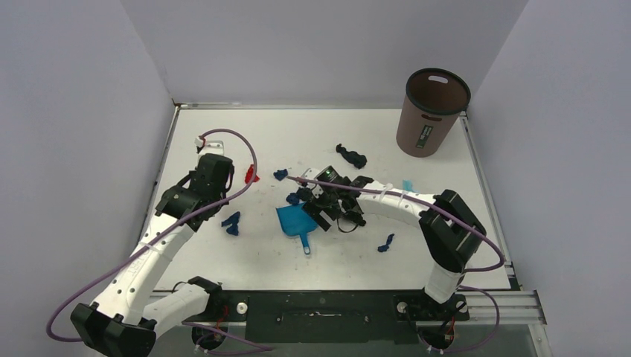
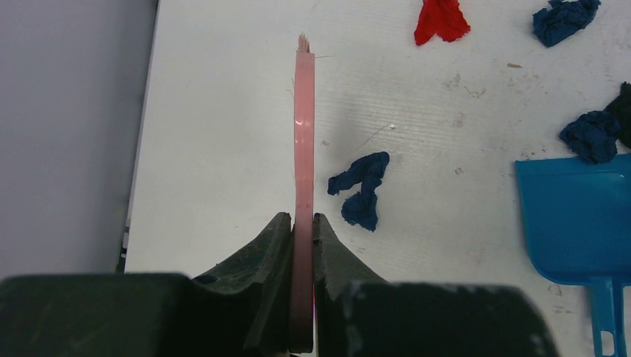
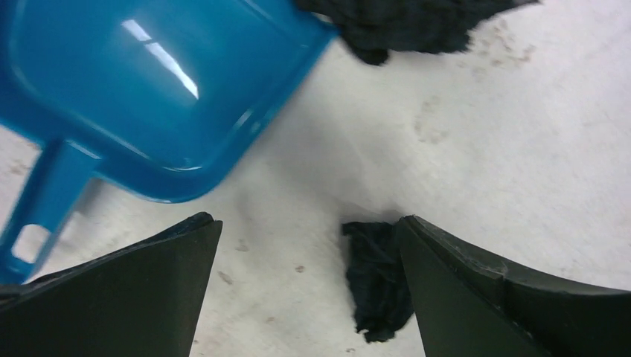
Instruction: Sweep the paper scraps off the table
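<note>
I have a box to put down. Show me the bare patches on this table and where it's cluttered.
Bare: the far strip of the table between the back wall and the black scrap, left of the bin; and the near strip between the dustpan handle and the arm bases. Crowded: the middle, where paper scraps ring the dustpan and the open right gripper.

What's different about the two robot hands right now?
The left gripper is shut on the pink brush; the right gripper is open and holds nothing. Left is near a dark blue scrap, right near a black scrap and the blue dustpan. Both are over the white table.
</note>
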Motion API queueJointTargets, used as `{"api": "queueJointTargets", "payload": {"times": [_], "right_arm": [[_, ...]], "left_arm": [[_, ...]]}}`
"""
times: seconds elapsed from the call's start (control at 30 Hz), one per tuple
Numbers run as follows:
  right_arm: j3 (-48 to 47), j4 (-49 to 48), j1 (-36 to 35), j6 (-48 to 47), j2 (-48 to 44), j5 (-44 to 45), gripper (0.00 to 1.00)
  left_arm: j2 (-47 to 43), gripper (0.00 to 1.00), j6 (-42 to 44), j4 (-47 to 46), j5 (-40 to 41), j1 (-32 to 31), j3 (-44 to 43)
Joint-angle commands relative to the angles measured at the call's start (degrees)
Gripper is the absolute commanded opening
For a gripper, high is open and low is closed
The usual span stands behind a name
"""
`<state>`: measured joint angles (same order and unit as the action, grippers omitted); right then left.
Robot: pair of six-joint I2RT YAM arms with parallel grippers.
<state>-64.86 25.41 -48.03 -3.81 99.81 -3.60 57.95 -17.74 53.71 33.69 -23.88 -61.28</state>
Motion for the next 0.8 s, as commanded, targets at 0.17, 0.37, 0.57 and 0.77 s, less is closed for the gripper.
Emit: {"api": "queueJointTargets", "payload": {"times": [0.17,0.37,0.57,0.77], "right_arm": [[0.7,-2.1,2.1,-0.4,-9.4,-22.3,0.96],[1.4,-2.8,-8.3,-5.5,-8.0,-12.3,0.9],[-2.1,-2.8,-10.0,-5.6,-0.3,-7.0,0.9],[-2.8,-1.9,-11.7,-6.4,2.9,4.8,0.9]], "left_arm": [[-1.6,0.0,0.5,-3.1,-1.6,0.7,-0.2],[-2.1,0.0,0.1,-3.2,-2.8,0.9,-0.4],[-3.2,0.0,-1.0,-2.9,-4.5,0.9,0.1],[-3.8,0.0,-0.5,-3.3,-4.1,1.0,0.5]]}}
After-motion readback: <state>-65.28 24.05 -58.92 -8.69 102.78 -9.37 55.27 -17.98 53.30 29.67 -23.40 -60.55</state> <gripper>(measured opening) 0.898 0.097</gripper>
